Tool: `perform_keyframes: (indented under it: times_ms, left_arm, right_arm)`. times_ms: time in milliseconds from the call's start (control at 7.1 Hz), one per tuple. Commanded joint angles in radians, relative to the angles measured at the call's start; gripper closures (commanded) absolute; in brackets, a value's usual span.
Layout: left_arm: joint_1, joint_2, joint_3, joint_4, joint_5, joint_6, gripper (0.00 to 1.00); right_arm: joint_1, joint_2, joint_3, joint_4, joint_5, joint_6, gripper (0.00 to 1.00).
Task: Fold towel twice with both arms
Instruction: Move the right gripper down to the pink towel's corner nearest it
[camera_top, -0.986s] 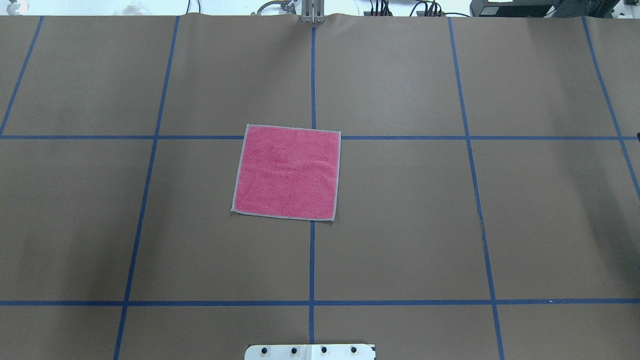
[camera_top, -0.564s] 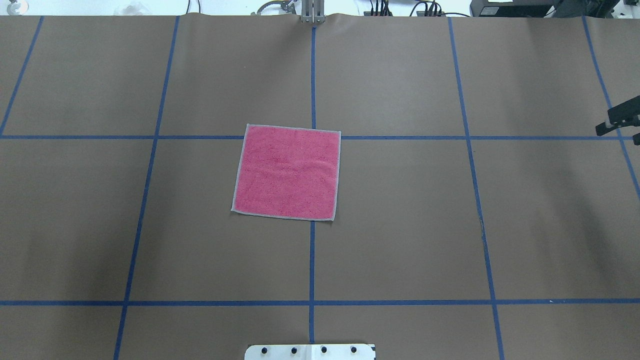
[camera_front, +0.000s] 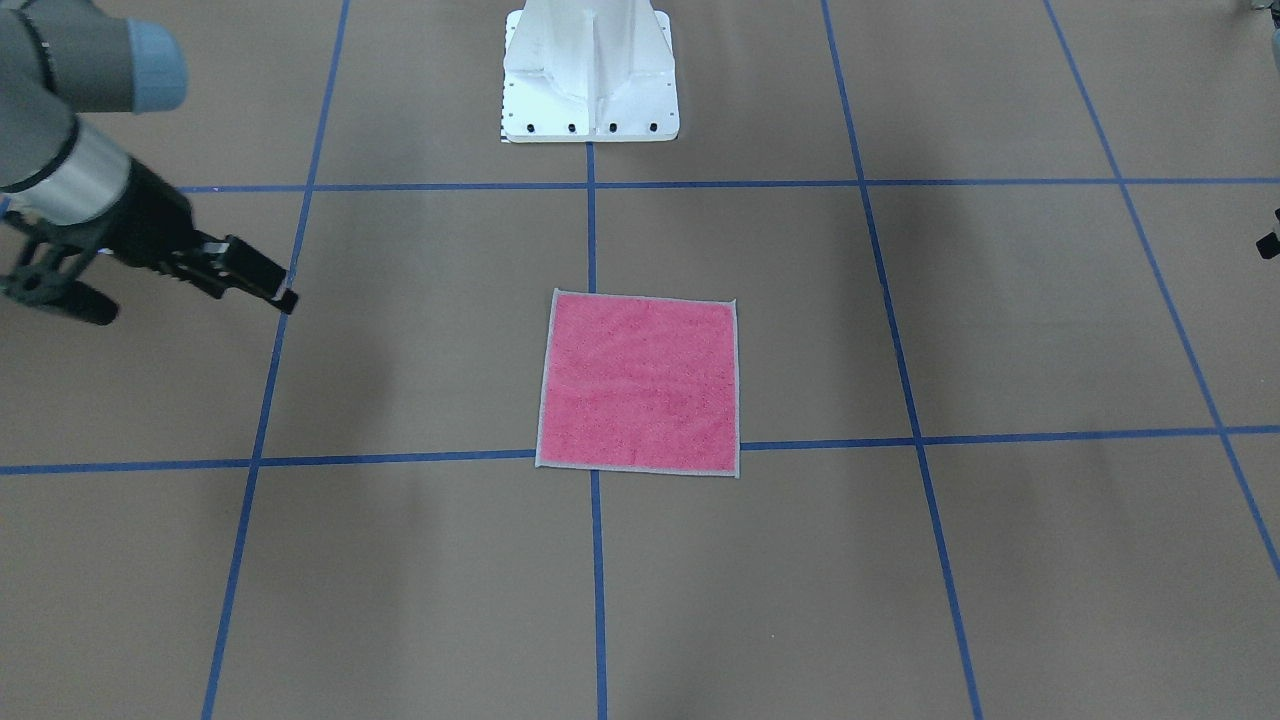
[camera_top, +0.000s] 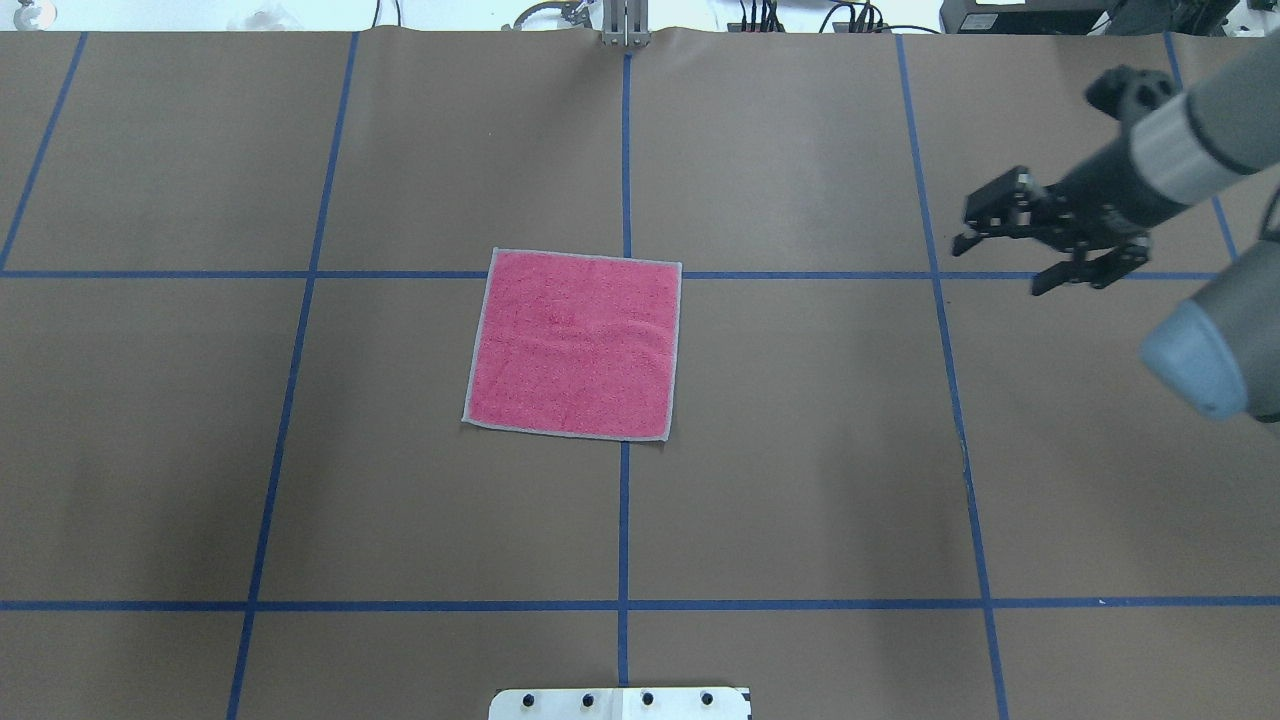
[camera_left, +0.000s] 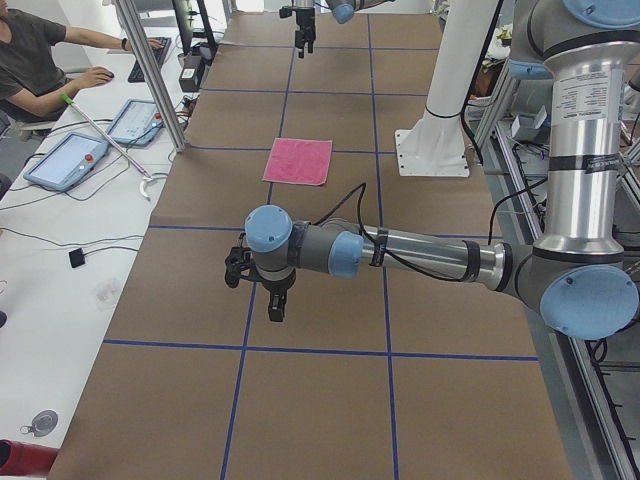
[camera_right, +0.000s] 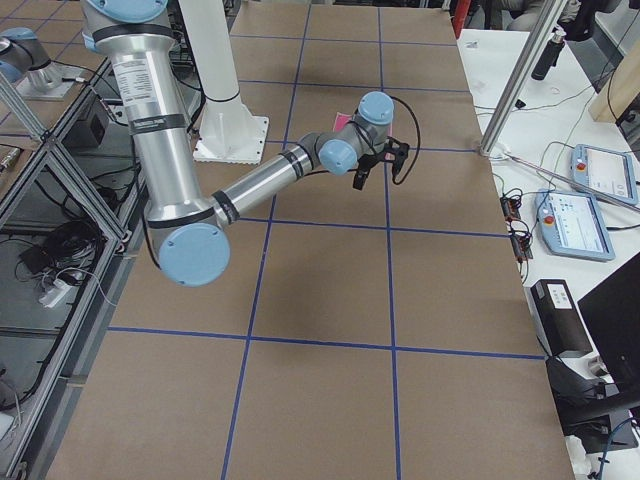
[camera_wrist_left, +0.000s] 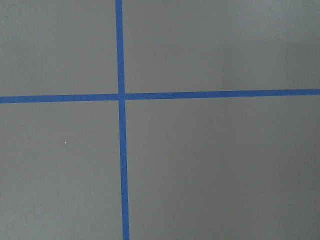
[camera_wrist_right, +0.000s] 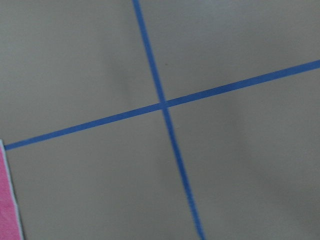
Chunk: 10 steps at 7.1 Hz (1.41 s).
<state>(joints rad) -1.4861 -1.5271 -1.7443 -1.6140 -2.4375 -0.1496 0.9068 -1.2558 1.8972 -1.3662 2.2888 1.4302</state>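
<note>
The towel (camera_top: 575, 345) lies flat and square, pink face up, at the middle of the brown table; it also shows in the front view (camera_front: 640, 382) and the left side view (camera_left: 298, 161). My right gripper (camera_top: 1003, 266) hangs open and empty above the table, well to the right of the towel, fingers pointing toward it. The right wrist view shows only a strip of the towel's edge (camera_wrist_right: 6, 200) at its lower left. My left gripper (camera_left: 270, 300) hovers over bare table far left of the towel; it is open.
The white pedestal base (camera_front: 590, 80) stands at the table's near edge, in front of the towel. Blue tape lines (camera_wrist_left: 120, 96) mark a grid on the table. An operator (camera_left: 30, 60) and tablets sit along the far side, beside a metal post (camera_left: 150, 80).
My right arm has come in from the right edge and moved left toward the towel, gripper open. The towel has not moved.
</note>
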Motion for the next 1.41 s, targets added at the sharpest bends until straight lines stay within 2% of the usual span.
perform_keyframes:
  times_ms: [0, 141, 282, 423, 704, 845, 1268]
  left_arm:
    - [0.004, -0.004, 0.002, -0.049, 0.000, -0.068, 0.00]
    - [0.004, -0.004, 0.000, -0.055, 0.000, -0.074, 0.00]
    - [0.006, -0.004, 0.000, -0.055, 0.000, -0.073, 0.00]
    - [0.012, -0.004, 0.000, -0.055, 0.000, -0.073, 0.00]
    - [0.012, -0.004, -0.001, -0.057, -0.002, -0.073, 0.00]
    - [0.012, -0.004, -0.003, -0.057, -0.002, -0.074, 0.00]
    - [0.012, -0.004, -0.001, -0.060, -0.009, -0.074, 0.00]
  right_arm:
    - [-0.258, 0.133, -0.003, -0.001, -0.258, 0.336, 0.02]
    - [-0.361, 0.174, -0.019, -0.001, -0.382, 0.425, 0.02]
    - [-0.412, 0.220, -0.064, -0.001, -0.459, 0.513, 0.02]
    - [-0.440, 0.272, -0.125, -0.001, -0.488, 0.603, 0.02]
    - [-0.491, 0.294, -0.157, -0.001, -0.631, 0.712, 0.03]
    - [-0.493, 0.329, -0.217, 0.001, -0.637, 0.755, 0.04]
    - [-0.525, 0.332, -0.272, 0.016, -0.637, 0.768, 0.09]
